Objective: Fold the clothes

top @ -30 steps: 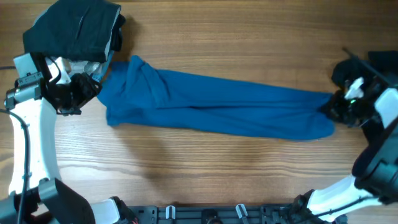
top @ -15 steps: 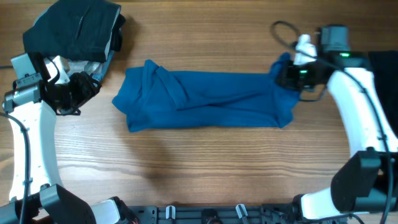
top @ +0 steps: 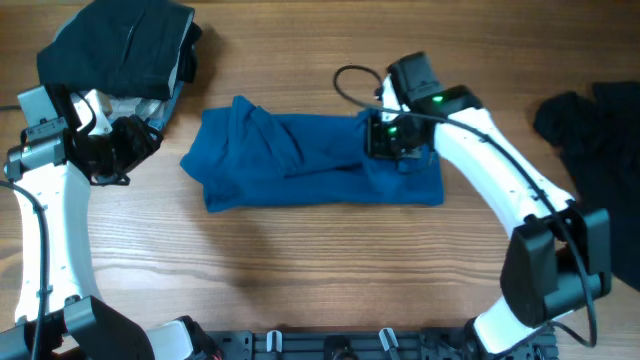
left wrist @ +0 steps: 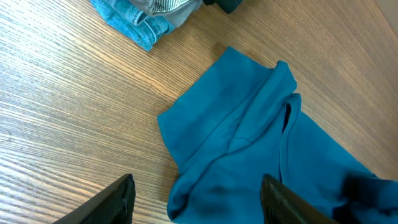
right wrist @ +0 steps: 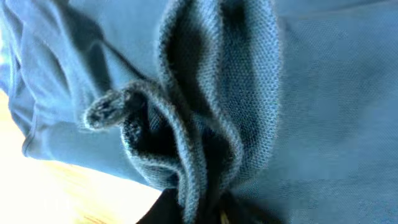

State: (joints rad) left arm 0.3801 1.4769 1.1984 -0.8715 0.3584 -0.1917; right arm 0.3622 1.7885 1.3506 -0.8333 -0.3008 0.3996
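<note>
Blue polo shirt (top: 300, 160) lies mid-table (top: 300, 280) as a long rumpled band. Its left end is bunched in ridges and its right end is doubled back on itself; collar and placket can't be made out in any view. Right gripper (top: 388, 140) is raised above the table at the shirt's right part, w/ its own body covering the fingertips from overhead. Right wrist cam is so close that knit fabric fills nearly the whole frame. A raised ridge of cloth w/ a curled hem runs down into a dark blur at the bottom edge, too cut off to read, so can't tell whether the jaws are clamped on the fold or parted. Left gripper (left wrist: 198, 186) hangs near the shirt's left end, not touching it, fingers (left wrist: 118, 199) wide apart w/ nothing between; only their tips show at the bottom of the wrist view. Black garment (top: 115, 45) is heaped top left, partly hiding a pale blue garment (left wrist: 134, 22) under it, which the wrist frame also crops. More dark cloth (top: 590, 115) at the right edge, cut off. Black cable (top: 345, 80) loops over the wood by the right wrist.
</note>
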